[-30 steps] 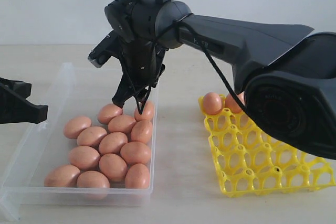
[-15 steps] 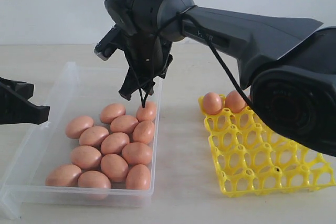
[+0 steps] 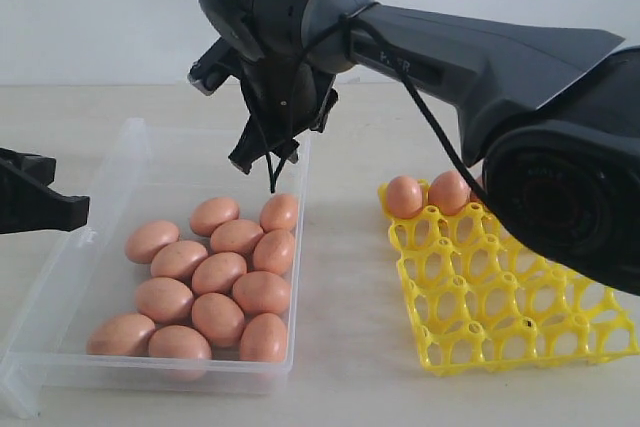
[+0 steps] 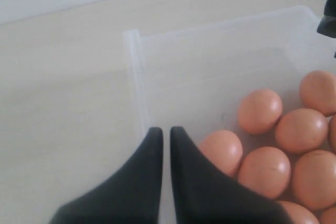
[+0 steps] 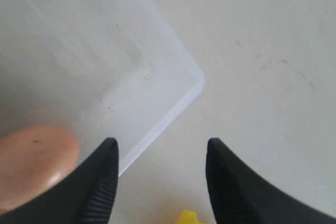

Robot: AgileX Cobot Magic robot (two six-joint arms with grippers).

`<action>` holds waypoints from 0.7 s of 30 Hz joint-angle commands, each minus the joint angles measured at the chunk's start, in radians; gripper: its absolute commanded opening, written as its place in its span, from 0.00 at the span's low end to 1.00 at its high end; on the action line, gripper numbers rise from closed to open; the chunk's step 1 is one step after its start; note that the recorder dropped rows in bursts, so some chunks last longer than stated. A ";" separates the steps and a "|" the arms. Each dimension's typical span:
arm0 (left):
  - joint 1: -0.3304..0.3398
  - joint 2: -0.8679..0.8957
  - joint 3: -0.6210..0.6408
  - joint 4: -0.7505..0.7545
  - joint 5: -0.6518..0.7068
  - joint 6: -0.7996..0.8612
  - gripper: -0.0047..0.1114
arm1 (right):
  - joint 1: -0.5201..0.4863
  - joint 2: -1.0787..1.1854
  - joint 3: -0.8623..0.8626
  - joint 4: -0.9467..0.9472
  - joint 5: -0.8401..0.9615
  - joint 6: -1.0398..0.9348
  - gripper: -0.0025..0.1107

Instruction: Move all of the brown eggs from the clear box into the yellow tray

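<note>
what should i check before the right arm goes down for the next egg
1. Right gripper open and empty: ok.
2. Brown eggs left in the clear box: ok, a cluster remains.
3. Gripper centred over an egg: not ok. In the right wrist view the box's corner rim lies between the fingers, and the nearest egg sits off to one side.
4. Free cups in the yellow tray: ok, the only eggs visible are in the far row.
5. Left gripper out of the way: ok, shut at the box's left wall.
</note>
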 commanded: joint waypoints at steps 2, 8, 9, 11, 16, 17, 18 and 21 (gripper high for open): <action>0.003 -0.009 0.005 -0.010 0.016 -0.017 0.07 | -0.064 -0.019 -0.004 0.081 -0.062 0.170 0.42; 0.003 -0.009 0.005 -0.010 0.016 -0.017 0.07 | -0.159 -0.021 -0.004 0.640 -0.105 -0.076 0.42; 0.003 -0.009 0.005 -0.010 0.016 -0.017 0.07 | -0.156 -0.021 -0.004 0.640 -0.099 -0.080 0.42; 0.003 -0.009 0.005 -0.010 0.016 -0.017 0.07 | -0.145 -0.021 -0.004 0.640 -0.077 -0.080 0.42; 0.003 -0.009 0.005 -0.010 0.016 -0.017 0.07 | -0.112 -0.021 -0.004 0.595 0.003 -0.053 0.42; 0.003 -0.009 0.005 -0.010 0.016 -0.017 0.07 | -0.109 -0.021 -0.004 0.569 0.015 -0.029 0.42; 0.003 -0.009 0.005 -0.010 0.016 -0.017 0.07 | -0.102 -0.021 -0.004 0.547 0.015 -0.004 0.42; 0.003 -0.009 0.005 -0.010 0.013 -0.017 0.07 | -0.092 -0.019 -0.004 0.489 0.015 0.075 0.42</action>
